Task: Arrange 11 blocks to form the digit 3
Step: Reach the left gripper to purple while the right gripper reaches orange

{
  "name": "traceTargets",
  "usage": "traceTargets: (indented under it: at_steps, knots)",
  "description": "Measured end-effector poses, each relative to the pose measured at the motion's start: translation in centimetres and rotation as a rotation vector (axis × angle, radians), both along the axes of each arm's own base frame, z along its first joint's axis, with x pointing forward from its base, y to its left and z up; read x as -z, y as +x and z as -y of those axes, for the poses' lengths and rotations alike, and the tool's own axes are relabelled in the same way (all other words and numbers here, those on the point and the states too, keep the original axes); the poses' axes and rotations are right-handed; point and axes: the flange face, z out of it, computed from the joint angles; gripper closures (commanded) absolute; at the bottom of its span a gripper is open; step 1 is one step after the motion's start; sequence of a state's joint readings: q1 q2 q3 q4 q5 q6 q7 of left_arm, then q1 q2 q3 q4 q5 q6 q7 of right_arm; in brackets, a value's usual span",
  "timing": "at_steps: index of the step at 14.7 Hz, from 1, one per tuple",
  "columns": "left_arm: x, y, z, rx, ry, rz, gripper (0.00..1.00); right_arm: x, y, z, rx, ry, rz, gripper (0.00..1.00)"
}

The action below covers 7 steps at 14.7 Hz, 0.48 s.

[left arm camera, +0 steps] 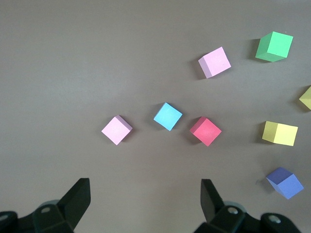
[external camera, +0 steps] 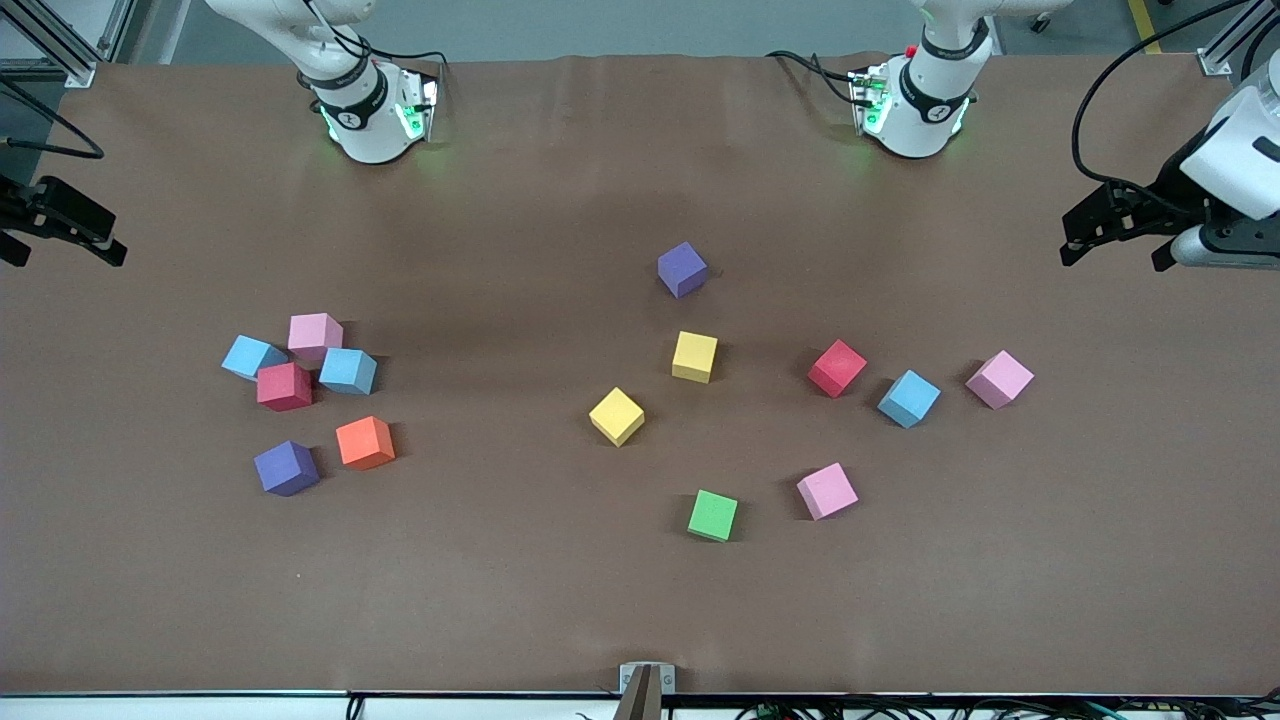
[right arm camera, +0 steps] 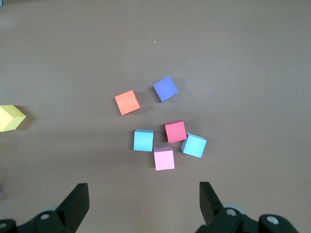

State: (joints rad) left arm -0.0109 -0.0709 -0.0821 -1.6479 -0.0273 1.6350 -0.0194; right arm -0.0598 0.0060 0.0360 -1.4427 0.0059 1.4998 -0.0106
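Holding both sets of fingers spread wide and empty: my left fingers (left arm camera: 83, 194) hang over the bench (external camera: 520, 600) at the left arm's end, my right fingers (right arm camera: 82, 196) over the right arm's end. Blocks lie scattered, no digit formed: a pink block (external camera: 315, 335), red block (external camera: 284, 386) and two light blue ones huddle touching, while the green block (external camera: 713, 515) sits alone nearest the front camera.

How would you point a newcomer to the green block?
Start at the loose spread of blocks toward the left arm's end of the table. The green block sits nearest the front camera, beside a pink block. It is the only green one.
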Motion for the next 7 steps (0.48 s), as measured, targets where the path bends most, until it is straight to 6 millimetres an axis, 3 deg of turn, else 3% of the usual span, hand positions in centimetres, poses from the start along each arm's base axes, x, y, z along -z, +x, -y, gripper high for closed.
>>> traceTargets:
  at_steps: [7]
  knots:
    - [-0.46, 0.13, -0.30, 0.001, 0.007, -0.024, 0.00, 0.00, 0.00, 0.01, 0.000, 0.000, 0.000, 0.00]
